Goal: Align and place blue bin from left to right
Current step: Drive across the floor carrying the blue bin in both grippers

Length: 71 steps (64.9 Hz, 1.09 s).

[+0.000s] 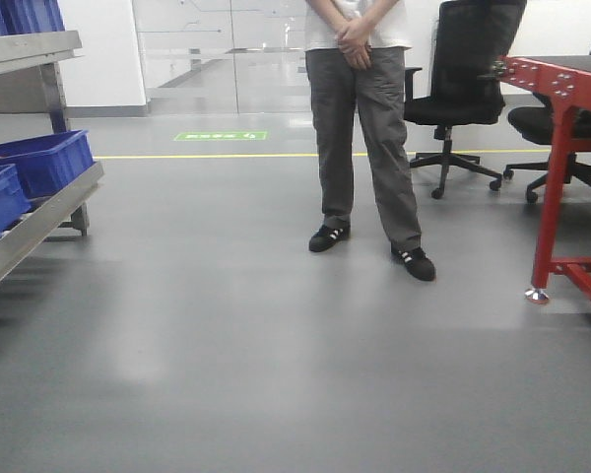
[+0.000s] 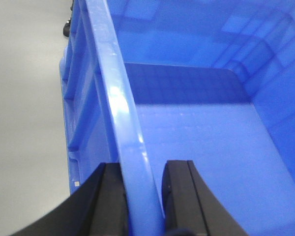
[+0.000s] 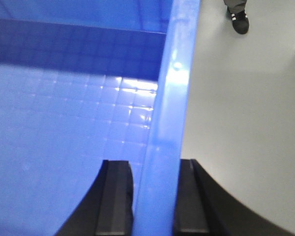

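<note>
The left claw [image 2: 142,169] is shut tight on the left wall of the blue bin [image 2: 201,142]. One of its black fingers [image 2: 108,201] sits outside the rim and the other inside, both pressed against the plastic. The right claw [image 3: 151,164] clamps the bin's opposite wall in the same way, straddling the rim. The bin sits between the two claws with its open top up and its gridded bottom showing. Grey floor [image 2: 24,108] shows outside both of the bin's side walls; whether the bin rests on anything cannot be told. Beyond the bin's right wall a black shoe [image 3: 240,20] stands on that floor. In the front view its wearer, a person [image 1: 364,128], stands with hands clasped, and several more bins [image 1: 44,163] sit on a metal shelf [image 1: 39,222]; how far these lie from the held bin cannot be told.
</note>
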Each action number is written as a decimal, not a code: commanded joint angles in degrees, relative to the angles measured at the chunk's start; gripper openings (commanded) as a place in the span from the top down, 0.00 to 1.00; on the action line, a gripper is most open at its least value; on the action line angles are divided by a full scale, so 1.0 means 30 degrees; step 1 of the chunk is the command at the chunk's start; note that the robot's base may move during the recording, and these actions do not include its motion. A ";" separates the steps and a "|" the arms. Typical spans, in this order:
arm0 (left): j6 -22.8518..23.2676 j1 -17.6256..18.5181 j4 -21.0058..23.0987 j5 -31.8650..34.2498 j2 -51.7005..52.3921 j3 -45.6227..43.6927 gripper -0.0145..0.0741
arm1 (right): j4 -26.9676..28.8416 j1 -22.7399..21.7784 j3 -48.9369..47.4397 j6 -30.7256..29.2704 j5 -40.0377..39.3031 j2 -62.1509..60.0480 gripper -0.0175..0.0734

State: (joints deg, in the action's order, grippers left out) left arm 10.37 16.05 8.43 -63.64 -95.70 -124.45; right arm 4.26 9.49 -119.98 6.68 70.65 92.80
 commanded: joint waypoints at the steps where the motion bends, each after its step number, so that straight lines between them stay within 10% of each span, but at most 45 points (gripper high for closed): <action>1: -0.0412 0.0078 0.0857 0.1698 0.0344 -0.0307 0.96 | 0.0836 0.0104 -0.0227 -0.0518 -0.1721 -0.0446 0.88; 71: -0.0412 0.0078 0.0451 0.1698 0.0344 -0.0307 0.96 | 0.0836 0.0104 -0.0227 -0.0518 -0.1721 -0.0446 0.88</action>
State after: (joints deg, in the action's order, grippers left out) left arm 10.37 16.05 7.98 -63.64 -95.70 -124.45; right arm 4.26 9.49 -119.98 6.68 70.61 92.90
